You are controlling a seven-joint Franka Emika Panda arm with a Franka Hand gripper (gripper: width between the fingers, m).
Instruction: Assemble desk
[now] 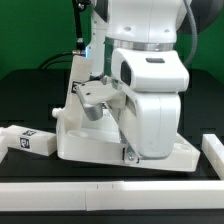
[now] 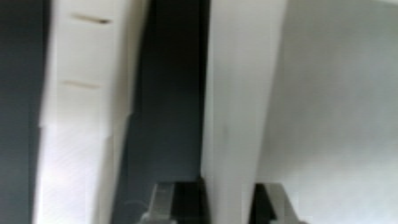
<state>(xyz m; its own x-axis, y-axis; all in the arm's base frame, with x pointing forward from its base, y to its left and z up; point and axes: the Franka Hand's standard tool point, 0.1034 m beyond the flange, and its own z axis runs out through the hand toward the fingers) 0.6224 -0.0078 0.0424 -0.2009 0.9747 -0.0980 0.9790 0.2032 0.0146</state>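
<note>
1. Gripper (image 2: 222, 205): closed. In the wrist view I see its fingers (image 2: 178, 205) pinching a thin white wall, apparently the rim of the top (image 1: 85, 148).
2. Top: on the table (image 1: 25, 170), low under the arm, centre of ext. view.
3. Leg (image 1: 30, 140): tagged, lying just beside the top at ext. view's left; can't tell if touching.

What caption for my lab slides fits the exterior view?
Panda arm bends over the desk top; a tagged leg lies loose beside it.
</note>
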